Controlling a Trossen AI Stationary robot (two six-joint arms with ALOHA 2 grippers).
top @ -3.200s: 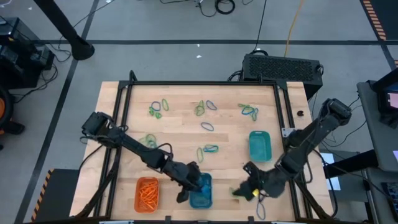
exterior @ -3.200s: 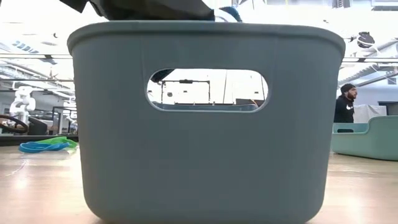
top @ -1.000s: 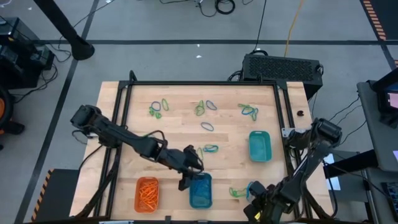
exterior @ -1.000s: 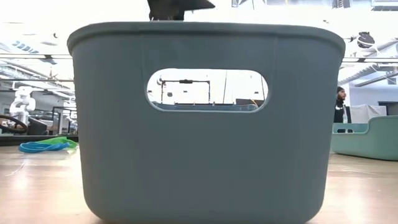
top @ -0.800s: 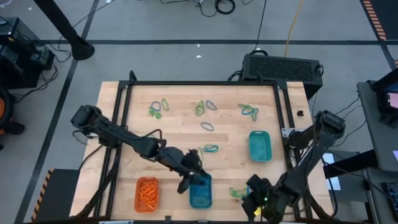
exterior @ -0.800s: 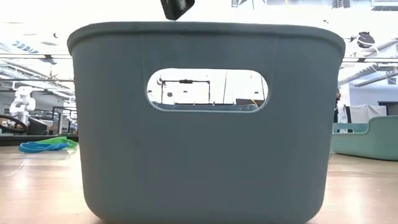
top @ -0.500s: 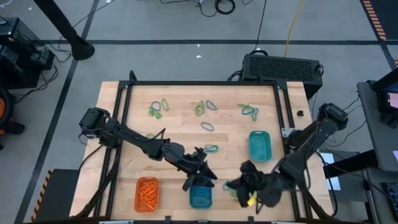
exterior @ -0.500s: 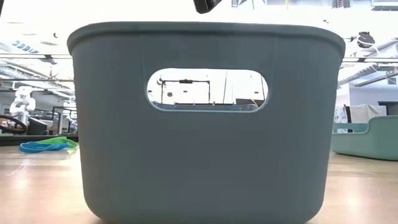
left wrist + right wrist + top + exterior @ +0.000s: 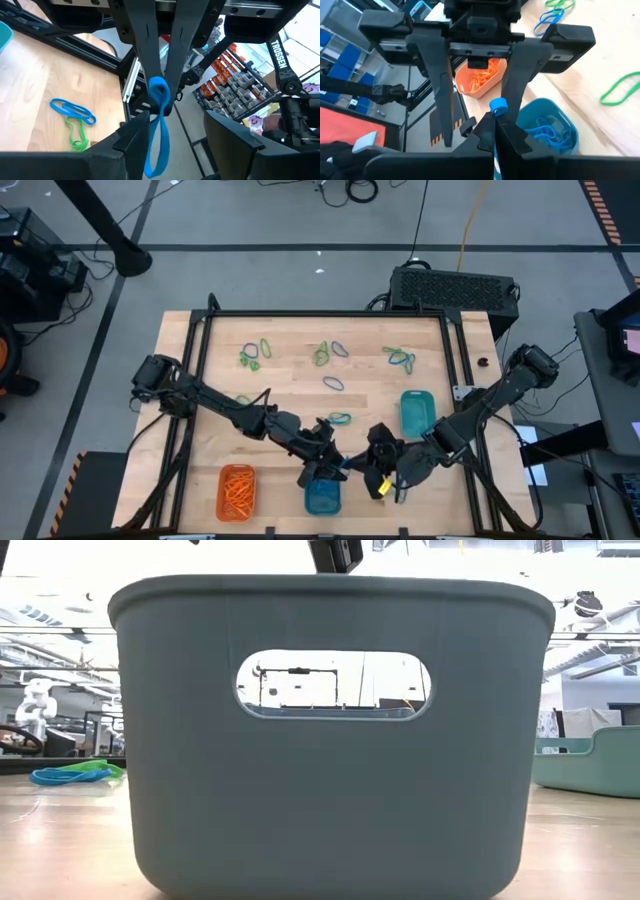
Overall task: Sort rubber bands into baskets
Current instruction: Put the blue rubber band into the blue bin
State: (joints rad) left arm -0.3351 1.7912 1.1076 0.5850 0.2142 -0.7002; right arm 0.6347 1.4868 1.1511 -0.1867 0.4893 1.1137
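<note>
My right gripper is shut on a blue rubber band, above the table just right of the blue basket. My left gripper faces it, open. Its two fingers stand on either side of the hanging band without touching it. In the high view both grippers meet above the blue basket's far right corner. Blue bands lie in that basket. The orange basket holds orange bands. The teal basket stands toward the right. My right gripper pinches the blue band's upper end between its two fingertips. The fingers slant down, coming from the table's right. The rest of the band hangs below them as a slack loop, clear of the table.
Loose green and blue bands lie across the far half of the table. A blue and a green band lie near the right front. The blue basket's wall fills the low view. A black frame borders the table.
My right gripper has risen from the table's near right corner and gone left toward my left gripper, turning as it went. It has closed. My left gripper has shifted a little to the right, tipped up toward level and has opened partway.
</note>
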